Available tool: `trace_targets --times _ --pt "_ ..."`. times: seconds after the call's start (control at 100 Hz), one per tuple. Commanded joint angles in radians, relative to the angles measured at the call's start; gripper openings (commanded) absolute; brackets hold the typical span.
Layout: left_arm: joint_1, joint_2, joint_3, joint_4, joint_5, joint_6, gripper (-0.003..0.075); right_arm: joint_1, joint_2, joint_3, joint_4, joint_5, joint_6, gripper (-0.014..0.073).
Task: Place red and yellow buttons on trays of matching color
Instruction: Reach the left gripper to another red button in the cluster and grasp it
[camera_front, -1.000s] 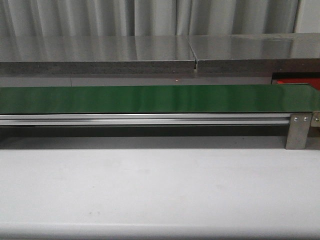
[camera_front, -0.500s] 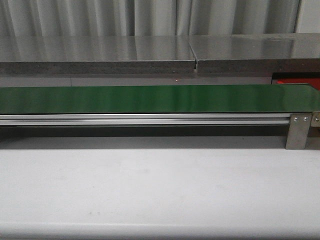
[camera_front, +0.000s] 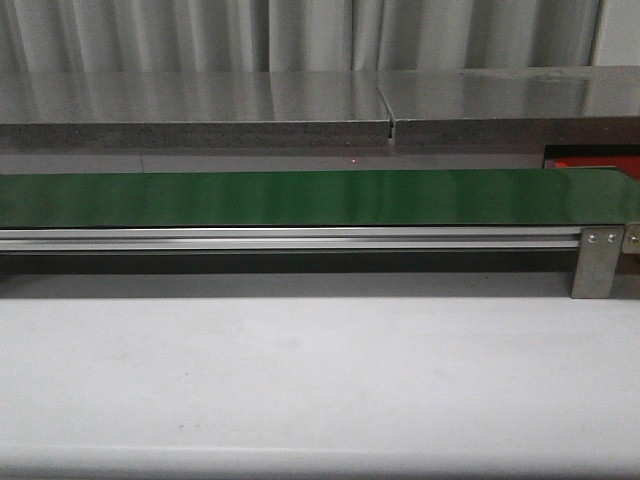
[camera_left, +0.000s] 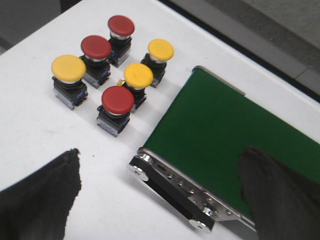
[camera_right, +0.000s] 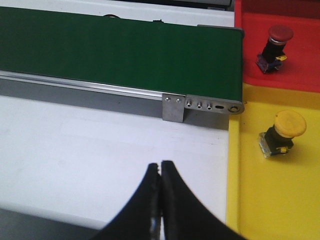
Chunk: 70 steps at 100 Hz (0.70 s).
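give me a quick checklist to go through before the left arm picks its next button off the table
1. Left pincer open: ok, fingers spread wide.
2. Buttons waiting: ok, three red, three yellow clustered beside the belt end; nearest is a red button.
3. Belt clear: ok in every view.
4. Right pincer empty: ok, shut on nothing.
5. Trays sorted: ok, one red button on the red tray, one yellow button on the yellow tray.
6. Room to grip one button: cannot tell, they stand close.

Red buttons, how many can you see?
4. Three stand by the green belt's end, among yellow ones. One sits on the red tray. More may be hidden outside the views.
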Motion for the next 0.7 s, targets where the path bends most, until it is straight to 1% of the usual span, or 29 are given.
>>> trace_targets --times 0.0,0.12,0.33,0.47,0.69 --pt "0.011 0.067 -0.083 -0.02 -0.025 -0.01 0.0589 0.001 -0.001 -0.026 0.011 -0.069 -0.003 -0.0067" --pt "0.011 0.198 -0.166 -0.02 -0.019 -0.008 0.0589 0.001 -0.001 -0.026 0.011 -0.069 -0.003 -0.0067" --pt "0.011 0.366 -0.301 -0.018 0.011 -0.004 0.0589 0.001 -0.001 -0.026 0.011 -0.069 -0.003 -0.0067" --pt "0.011 0.446 -0.373 -0.008 0.051 -0.004 0.0589 0.001 -0.001 -0.026 0.011 -0.069 -0.003 -0.0067" --pt "0.011 0.531 -0.444 0.019 0.084 -0.004 0.0589 0.001 -0.001 -0.026 0.011 -0.069 -0.003 -0.0067"
